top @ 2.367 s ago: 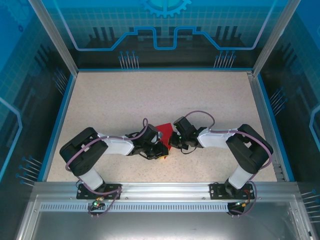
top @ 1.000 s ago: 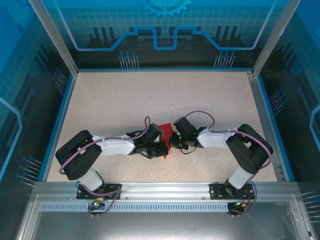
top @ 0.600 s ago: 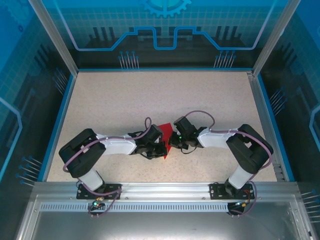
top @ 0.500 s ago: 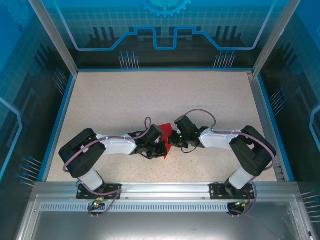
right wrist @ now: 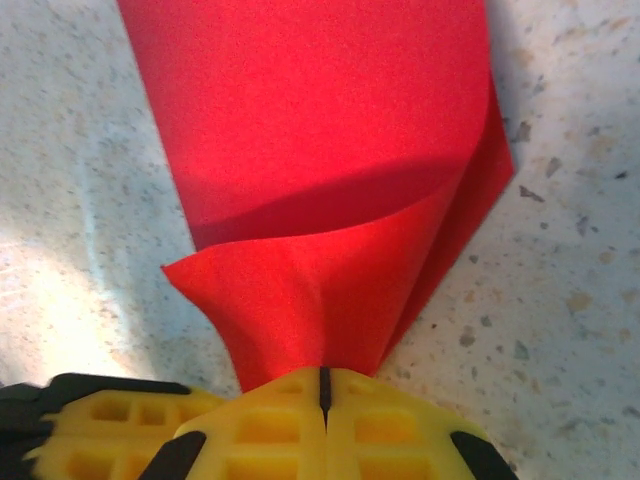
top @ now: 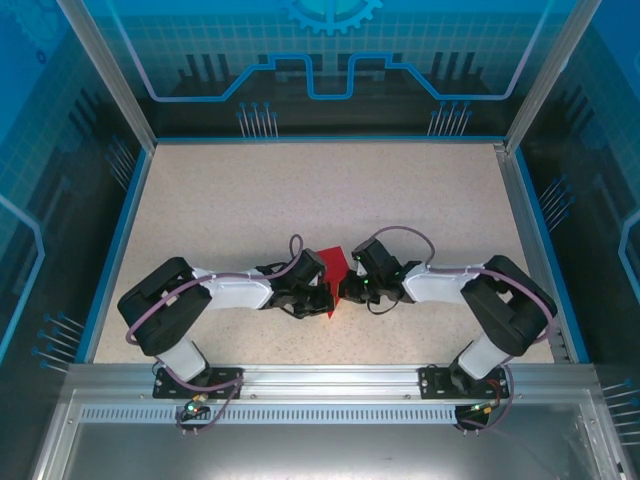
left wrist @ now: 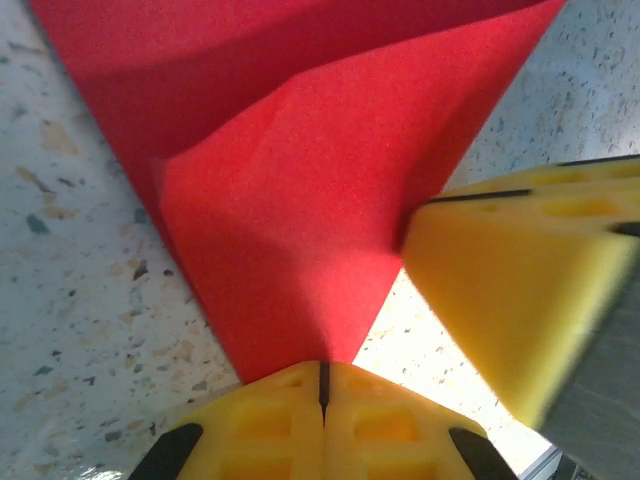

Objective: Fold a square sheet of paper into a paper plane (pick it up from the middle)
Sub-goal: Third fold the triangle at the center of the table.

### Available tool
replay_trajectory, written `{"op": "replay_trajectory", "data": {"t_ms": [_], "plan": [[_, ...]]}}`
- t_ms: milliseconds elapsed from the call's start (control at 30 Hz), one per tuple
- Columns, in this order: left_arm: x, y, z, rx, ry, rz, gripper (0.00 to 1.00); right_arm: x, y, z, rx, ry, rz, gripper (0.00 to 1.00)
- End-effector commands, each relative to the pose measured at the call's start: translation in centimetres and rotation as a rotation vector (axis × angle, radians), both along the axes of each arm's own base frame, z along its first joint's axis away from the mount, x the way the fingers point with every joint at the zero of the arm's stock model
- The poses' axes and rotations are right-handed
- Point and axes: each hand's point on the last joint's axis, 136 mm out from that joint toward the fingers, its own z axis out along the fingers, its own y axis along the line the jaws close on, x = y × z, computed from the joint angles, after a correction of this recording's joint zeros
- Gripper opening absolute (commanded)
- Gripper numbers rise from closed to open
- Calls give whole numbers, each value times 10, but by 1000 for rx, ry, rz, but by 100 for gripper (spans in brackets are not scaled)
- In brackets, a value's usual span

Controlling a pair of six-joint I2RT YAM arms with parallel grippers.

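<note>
left gripper (top: 322,300) rests low near the middle of the speckled table (top: 250,200), its yellow pads (left wrist: 270,425) pressed together and pinching one lower tip of the folded red sheet of paper (top: 334,263). from that pinch the sheet fans out away from the arm, with one creased flap raised above the layer beneath. just to the right, right gripper (top: 345,292) is close beside it, its own pads (right wrist: 390,425) closed against a neighbouring edge of the same sheet, where the top layer curls up off the table.
</note>
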Motion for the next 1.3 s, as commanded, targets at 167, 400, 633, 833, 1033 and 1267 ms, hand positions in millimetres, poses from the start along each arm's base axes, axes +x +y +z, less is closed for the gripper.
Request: {"op": "replay_trajectory", "data": {"t_ms": [167,400,633,833,1033,1267], "plan": [[-18,25,-22,123,86,22,4,5,5,-11,-16,28,51,0],[-29,37,-29,175,128,18,4,26,-11,-2,-56,-9,23,0],[-32,37,-30,172,140,1,4,46,-11,-5,-85,-21,24,0],[-35,37,-30,170,145,-12,3,61,-18,-4,-107,-45,8,0],[-35,37,-30,171,143,-21,3,79,-22,5,-104,-72,0,0],[-34,36,-28,166,127,-22,3,60,-23,44,-14,-168,31,0]]}}
